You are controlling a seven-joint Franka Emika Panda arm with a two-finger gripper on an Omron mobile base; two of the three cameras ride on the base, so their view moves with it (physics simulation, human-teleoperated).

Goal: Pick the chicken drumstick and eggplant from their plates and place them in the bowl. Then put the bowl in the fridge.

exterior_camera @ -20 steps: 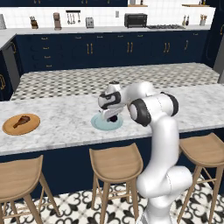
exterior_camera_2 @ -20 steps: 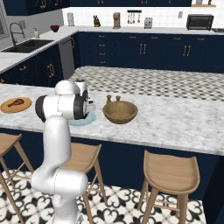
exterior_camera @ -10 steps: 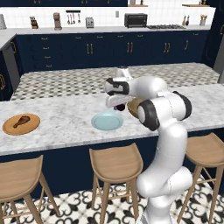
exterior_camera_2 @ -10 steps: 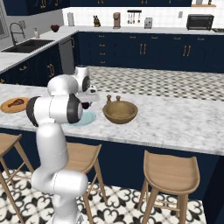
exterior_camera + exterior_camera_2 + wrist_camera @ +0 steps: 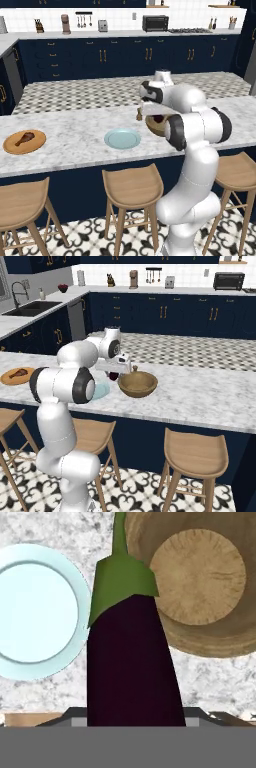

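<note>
My gripper (image 5: 157, 117) is shut on the dark purple eggplant (image 5: 131, 662) and holds it in the air between the bare pale blue plate (image 5: 37, 612) and the wooden bowl (image 5: 200, 582). The eggplant's green stem end reaches the bowl's near rim. The bowl (image 5: 137, 384) stands empty on the marble island, just right of the blue plate (image 5: 122, 138). The chicken drumstick (image 5: 25, 137) lies on the orange-brown wooden plate (image 5: 24, 141) at the counter's far left. The eggplant hides my fingertips in the hand view. A grey sliver (image 5: 251, 65) at the right edge may or may not be the fridge; I cannot tell.
Wooden stools (image 5: 131, 186) stand along the island's near side. Behind the island run navy cabinets and a back counter with a toaster oven (image 5: 155, 23). A sink (image 5: 30, 307) sits on the left counter.
The arm has swung right from over the blue plate toward the bowl, carrying the eggplant up and along. The blue plate is now bare.
</note>
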